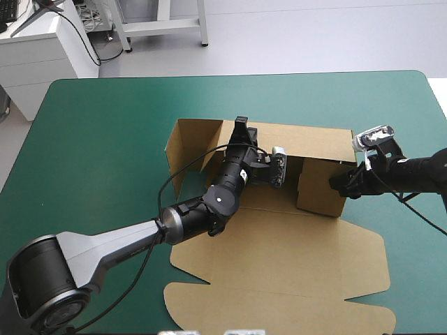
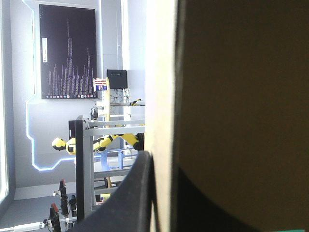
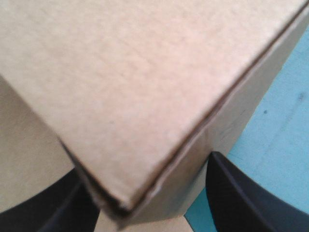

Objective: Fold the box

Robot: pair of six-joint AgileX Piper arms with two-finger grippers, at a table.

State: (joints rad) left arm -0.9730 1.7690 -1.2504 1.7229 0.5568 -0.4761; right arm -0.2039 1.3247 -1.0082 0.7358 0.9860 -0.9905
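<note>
We are tucking the walls of the brown box, which is sitting mid-table on the teal-green cover, lid flat. The left gripper is pinching the far wall; the right gripper is spread astride the right wall's corner. Best practice, we are judging: hold both walls square while pressing inward.

Left fingers straddle box's far wall — right fingers, its right wall.

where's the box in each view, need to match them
High view: the box lies mid-table, far walls raised, lid flat nearer.
Left wrist view: the box wall stands edge-on, clamped in the left gripper.
Right wrist view: a box corner fills most of it.
Shared landmark: the teal-green cover beside the box.
</note>
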